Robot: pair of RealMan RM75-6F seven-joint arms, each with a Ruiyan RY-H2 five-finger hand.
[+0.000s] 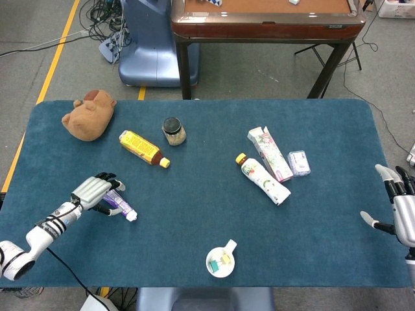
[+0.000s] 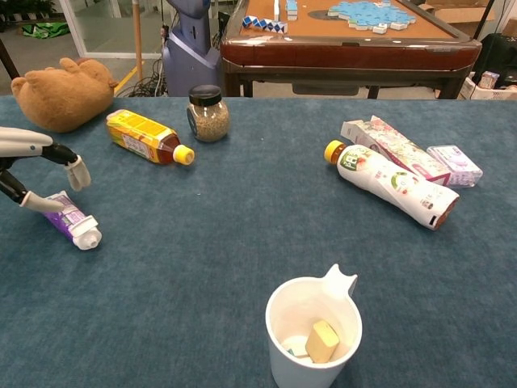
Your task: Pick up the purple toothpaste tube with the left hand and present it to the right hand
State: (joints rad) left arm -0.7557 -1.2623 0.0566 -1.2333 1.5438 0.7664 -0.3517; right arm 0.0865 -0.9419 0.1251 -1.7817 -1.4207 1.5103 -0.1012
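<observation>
Purple toothpaste tube point(image 1: 118, 203) with white cap is positioned flat on the blue-covered bench point(image 1: 194, 214), beneath the left hand point(image 1: 94, 192), whose fingers are spread, unclenched. The right hand point(image 1: 397, 208) is held released at the bench edge.

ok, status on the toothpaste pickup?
Left robot hand over the purple toothpaste tube, fingers spread, no grip yet. Tube flat on the table. Right robot hand open at the right edge. Nothing blocking.
</observation>
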